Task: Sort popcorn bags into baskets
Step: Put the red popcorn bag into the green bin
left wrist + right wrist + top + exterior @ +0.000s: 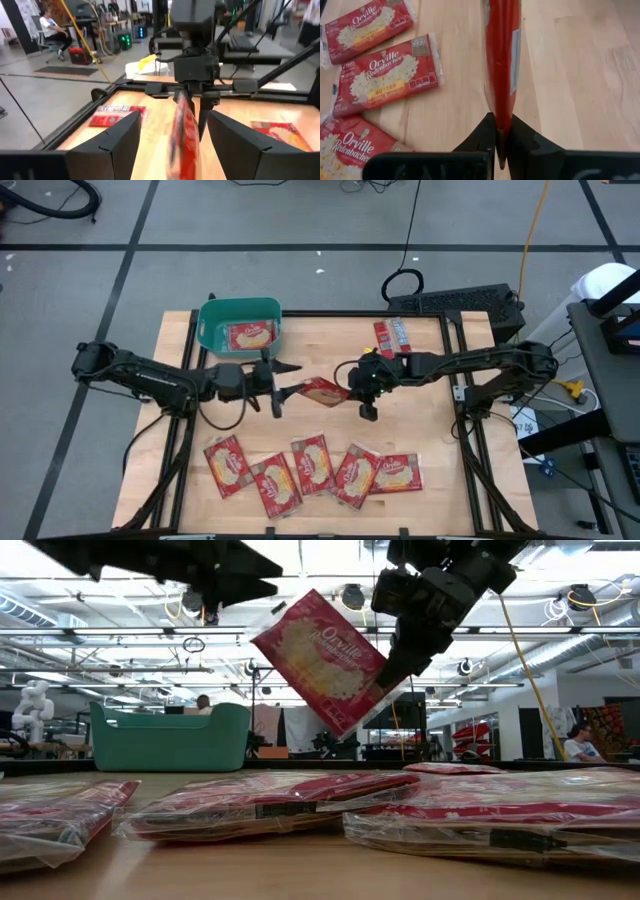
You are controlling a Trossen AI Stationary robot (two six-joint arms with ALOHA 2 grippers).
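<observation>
A red popcorn bag [320, 391] hangs in the air over the table's middle, its printed face [322, 658] turned to the near edge. My right gripper [356, 388] is shut on its right end. My left gripper [283, 388] is open, its two fingers [116, 142] standing on either side of the bag's left end [182, 137] without touching it. The teal bin [212, 320] sits at the far left with one packet [250, 335] lying in it. Several more packets [312, 468] lie flat in a row near the near edge. My right gripper pinches the bag between its two fingers at the edge of its right end [501, 120]. The fingers slant down from the table's right, along the bag. The bag is lifted clear of the table and sticks out from the fingers toward my left gripper, on edge and tilted.
One packet [392, 337] lies at the far edge beside the right arm. A keyboard [455, 302] sits beyond the table's right side. Bare wood [430, 420] shows between the arms and the row of packets. People sit in the room behind.
</observation>
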